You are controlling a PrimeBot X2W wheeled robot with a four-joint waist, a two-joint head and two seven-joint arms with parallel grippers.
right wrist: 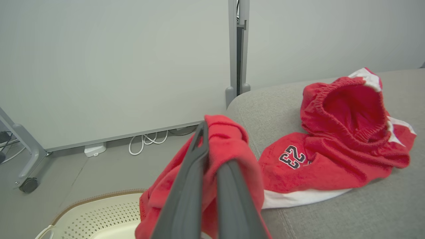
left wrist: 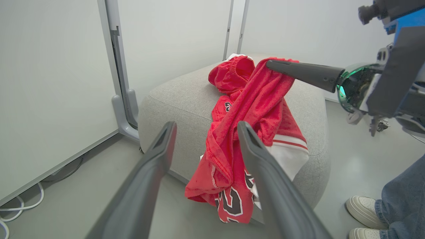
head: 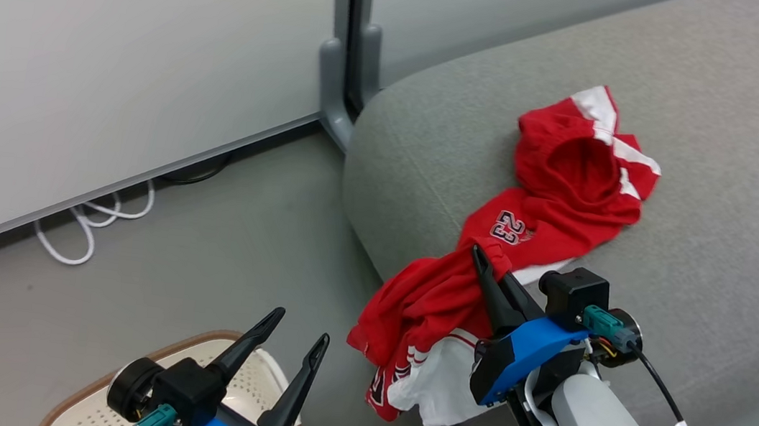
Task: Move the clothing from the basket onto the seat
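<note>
I'm seeing my left gripper (head: 300, 326) hanging spread and empty above the basket (head: 86, 416); my right gripper (head: 481, 257) is pinching the clothing (head: 437, 300), which is draping off the seat (head: 717, 175) edge, with more lying on top.

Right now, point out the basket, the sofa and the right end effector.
basket (right wrist: 99, 215): right wrist view, perforated wall.
sofa (head: 717, 175): head view, bare top.
right end effector (head: 486, 268): head view, between fingertips shut on clothing (head: 427, 298).
</note>
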